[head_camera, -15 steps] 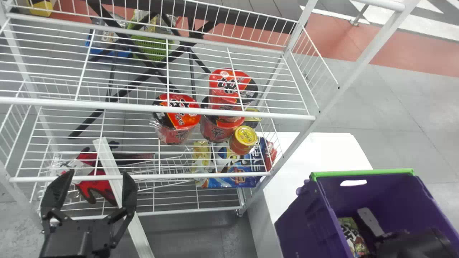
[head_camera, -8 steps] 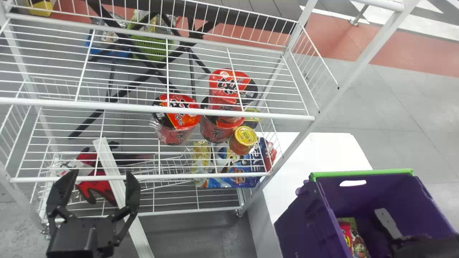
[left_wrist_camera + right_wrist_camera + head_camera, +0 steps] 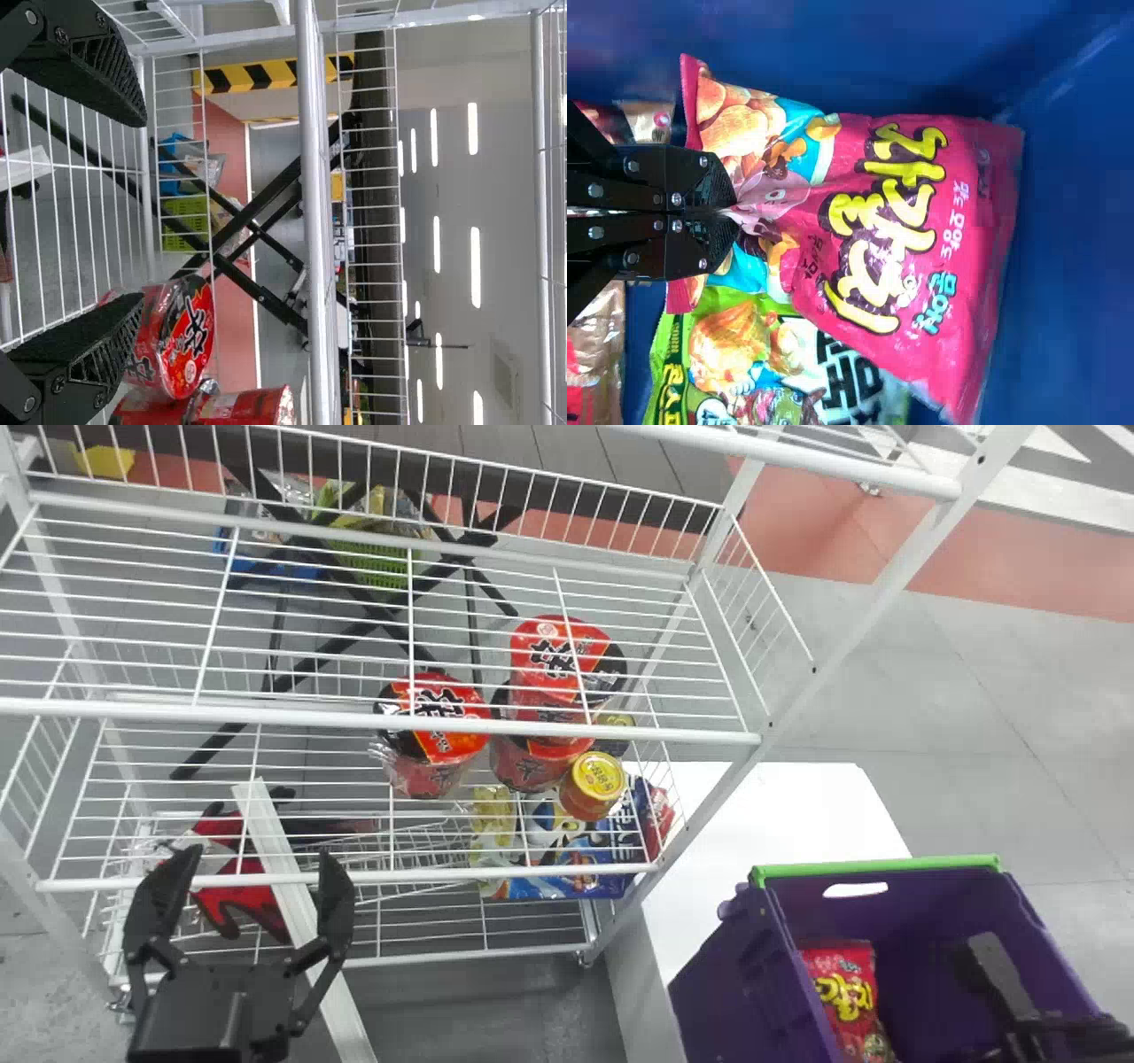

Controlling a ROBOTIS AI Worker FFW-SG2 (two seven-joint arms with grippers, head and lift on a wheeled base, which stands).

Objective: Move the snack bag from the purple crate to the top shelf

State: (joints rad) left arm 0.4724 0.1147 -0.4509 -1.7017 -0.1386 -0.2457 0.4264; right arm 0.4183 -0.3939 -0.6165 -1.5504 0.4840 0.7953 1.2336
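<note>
- Pink snack bag (image 3: 842, 992) inside the purple crate (image 3: 726, 974), its wrapper pinched at one end in my right claw (image 3: 1005, 992).
- Green snack bag (image 3: 753, 354) in the same crate, partly covered by the pink one.
- White tabletop (image 3: 780, 815) beside the crate.
- Left of the crate, my left claw (image 3: 257, 855) hangs open before a wire rack (image 3: 390, 726) bearing red cups (image 3: 434, 717).

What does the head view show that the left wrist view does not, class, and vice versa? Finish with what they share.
Head view: the crate, a red snack bag inside it, and a white surface.
Left wrist view: ceiling lights.
Both: the rack, noodle cups, a green basket and the left pincer, open.
</note>
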